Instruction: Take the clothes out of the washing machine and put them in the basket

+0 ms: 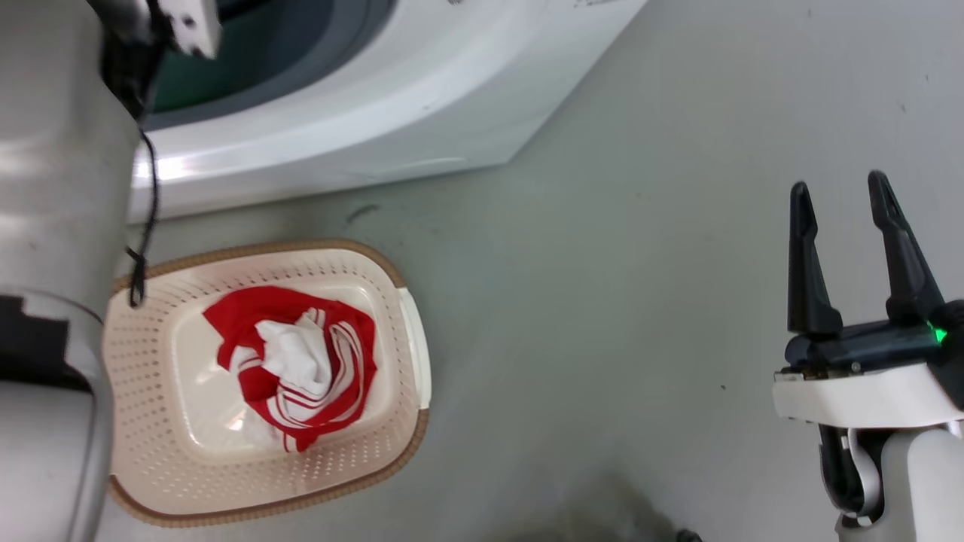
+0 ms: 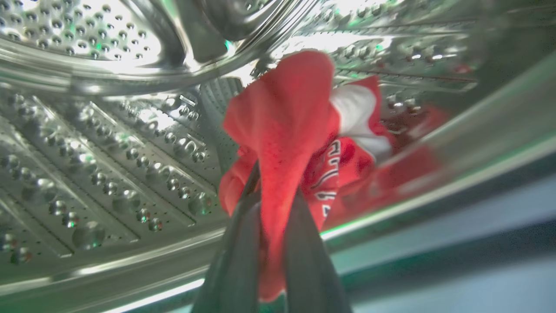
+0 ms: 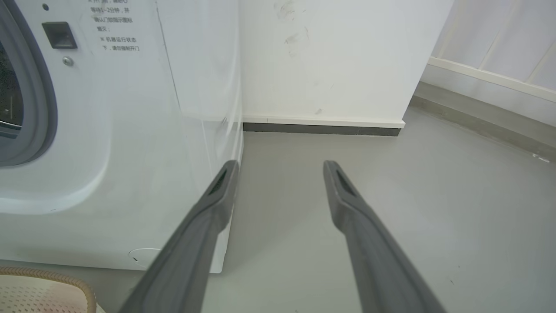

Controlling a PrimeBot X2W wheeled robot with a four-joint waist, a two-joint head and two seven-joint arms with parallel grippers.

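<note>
Two red-and-white garments are seen. The drum garment [image 2: 282,126] is bunched inside the perforated steel drum [image 2: 108,143] of the washing machine [image 1: 392,113], at centre of the left wrist view. A white panel is shown at its 2 o'clock and white lettering at its 4 o'clock. It is pinched by the left gripper [image 2: 278,182]: the jaws are nearly closed, with a fold of red fabric clamped between the two dark fingers and trailed down toward 6 o'clock. Whether the garment's far side is resting on the drum wall cannot be told.

The basket garment [image 1: 297,361] is crumpled on the bottom of the basket [image 1: 135,391], roughly centred, red wrapped around a white bunch, stripes at its 5 o'clock. The basket is set on the grey floor [image 1: 602,301] at 7 o'clock in the head view, just beside the washer front at 11–12 o'clock.

The pale left forearm [image 1: 53,188] is seen along 9 o'clock, extended up toward the grey-rimmed porthole [image 1: 331,53]. A black cable [image 1: 147,218] is hung from it down to the basket rim.

The right gripper [image 1: 838,183] is held at 3–4 o'clock in the head view, well apart from basket and washer. Its jaws are spread wide and nothing is gripped. In the right wrist view its fingers are pointed past the washer's corner toward a white wall [image 3: 325,56]. A green light [image 1: 938,333] is lit on the gripper body.
</note>
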